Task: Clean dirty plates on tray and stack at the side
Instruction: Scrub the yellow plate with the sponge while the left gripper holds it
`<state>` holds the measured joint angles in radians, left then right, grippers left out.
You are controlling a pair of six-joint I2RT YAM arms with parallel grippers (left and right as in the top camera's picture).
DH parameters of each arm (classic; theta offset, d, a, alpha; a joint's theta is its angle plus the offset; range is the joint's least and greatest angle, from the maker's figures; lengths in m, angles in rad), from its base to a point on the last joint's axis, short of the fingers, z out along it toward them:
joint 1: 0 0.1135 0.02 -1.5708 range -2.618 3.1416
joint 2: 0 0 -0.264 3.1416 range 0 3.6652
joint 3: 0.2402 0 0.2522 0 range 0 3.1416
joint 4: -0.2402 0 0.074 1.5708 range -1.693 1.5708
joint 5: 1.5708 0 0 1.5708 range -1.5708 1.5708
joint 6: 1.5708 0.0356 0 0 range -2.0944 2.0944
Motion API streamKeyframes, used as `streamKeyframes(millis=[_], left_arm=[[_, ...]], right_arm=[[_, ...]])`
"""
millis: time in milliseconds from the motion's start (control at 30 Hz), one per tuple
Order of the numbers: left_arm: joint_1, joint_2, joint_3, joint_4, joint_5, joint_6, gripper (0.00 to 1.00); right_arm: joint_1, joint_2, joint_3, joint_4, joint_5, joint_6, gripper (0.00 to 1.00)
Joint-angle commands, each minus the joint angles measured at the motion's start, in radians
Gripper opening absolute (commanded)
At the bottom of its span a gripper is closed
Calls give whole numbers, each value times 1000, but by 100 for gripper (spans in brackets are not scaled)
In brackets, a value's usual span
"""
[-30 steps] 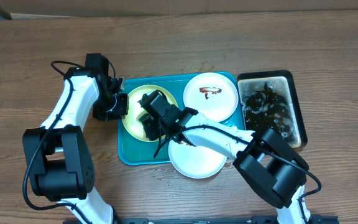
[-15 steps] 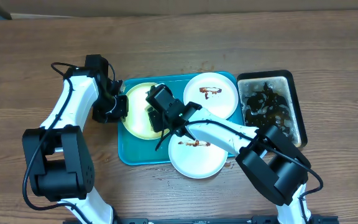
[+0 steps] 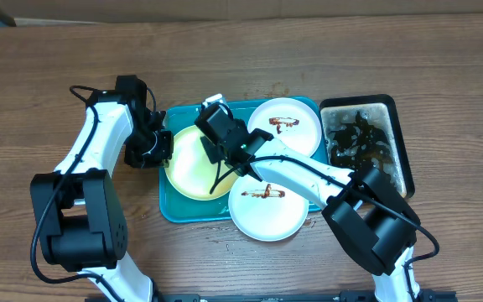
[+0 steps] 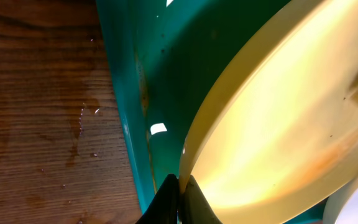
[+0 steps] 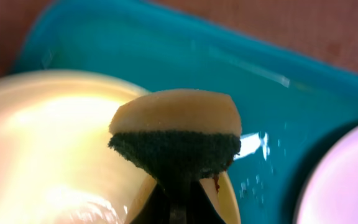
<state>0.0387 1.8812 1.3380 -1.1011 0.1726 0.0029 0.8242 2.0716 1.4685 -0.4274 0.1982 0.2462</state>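
Wooden counter (image 3: 57,50) carries the teal tray (image 3: 170,207), which holds all three plates (image 3: 288,126). Left jaws are clamped on the rim of the yellow-green plate (image 3: 187,172). Right jaws grip a sponge (image 5: 176,134) over that plate's far edge.

We see a brown wooden table (image 3: 49,59) with long dark grain spreading to the left of the left gripper (image 3: 163,144). Just to its left the wood carries small shining water drops (image 4: 82,115). Far beyond it, a pale beige strip (image 3: 267,7) borders the table's back edge.
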Motion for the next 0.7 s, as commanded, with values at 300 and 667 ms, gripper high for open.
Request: streamKeyframes(millis=[300,667], left_arm=[[-10,-21,17,1,11,13,4],[-10,-21,17,4,11,13,4]], right_arm=[[0,2,26,-98,-156,-42,4],[-80,-200,26,-50,-156,-9,4]])
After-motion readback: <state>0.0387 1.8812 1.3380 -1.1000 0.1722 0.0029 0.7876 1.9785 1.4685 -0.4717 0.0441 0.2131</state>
